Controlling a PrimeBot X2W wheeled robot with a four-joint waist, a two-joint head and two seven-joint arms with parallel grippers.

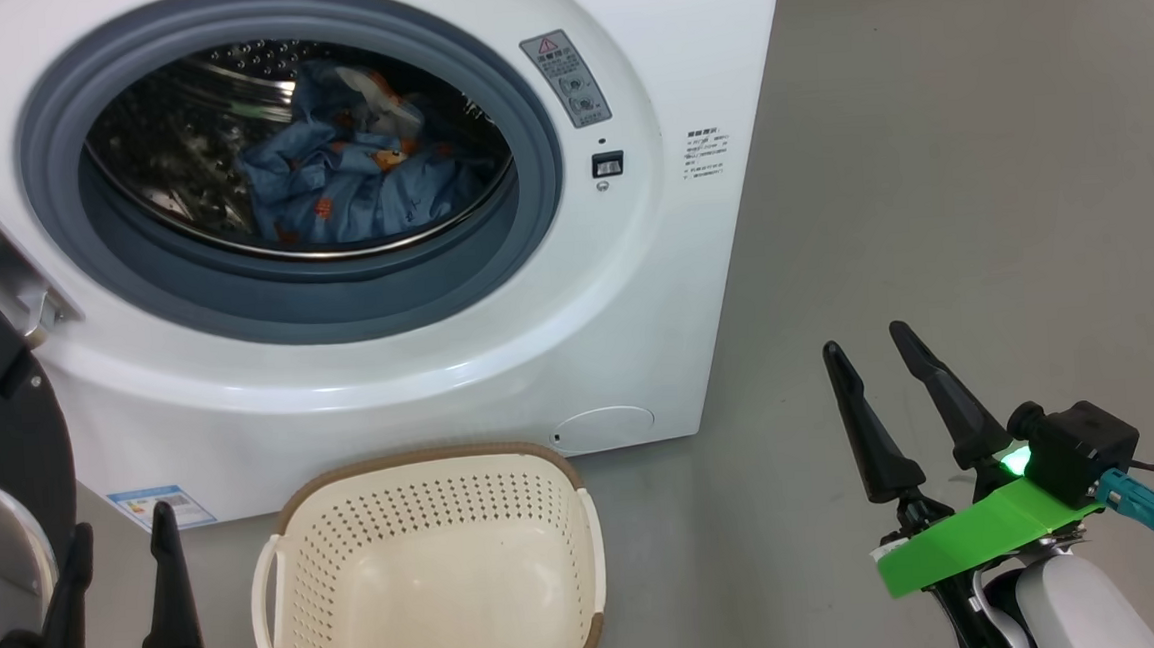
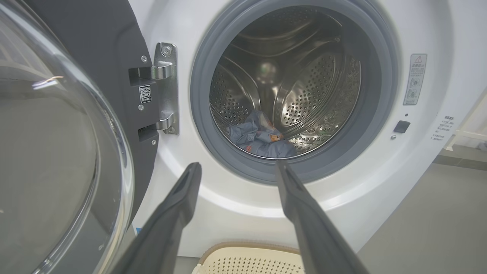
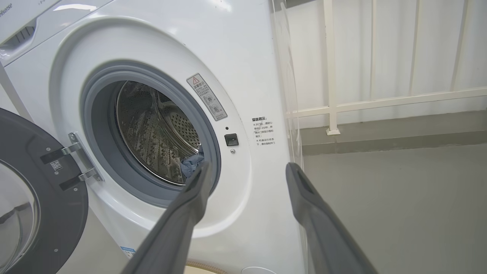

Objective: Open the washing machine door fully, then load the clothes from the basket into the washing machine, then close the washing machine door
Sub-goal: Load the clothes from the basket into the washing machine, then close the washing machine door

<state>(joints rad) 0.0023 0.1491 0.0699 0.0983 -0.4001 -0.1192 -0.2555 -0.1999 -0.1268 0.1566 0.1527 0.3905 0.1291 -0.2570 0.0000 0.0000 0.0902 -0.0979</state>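
Grey floor (image 1: 930, 192), white washing machine (image 1: 702, 76) on the far left, washing machine door (image 1: 3, 439) swung wide open to the left on its metal hinge. The clothes (image 1: 348, 183) lie bunched at the bottom of the steel drum (image 1: 174, 128); the empty basket (image 1: 425, 457) sits on the floor just in front of the machine. Left gripper (image 1: 122, 520) near left between door and basket, fingers spread, holding nothing; right gripper (image 1: 866, 338) near right over bare floor, apart from the machine, fingers spread, holding nothing.

Tools: we count two, left tool (image 1: 122, 520) and right tool (image 1: 866, 338).
Washing machine (image 1: 693, 257): one.
Door (image 2: 57, 152): one, beside left tool.
Basket (image 1: 428, 503): one, between tools.
Clothes (image 1: 348, 188): one heap.
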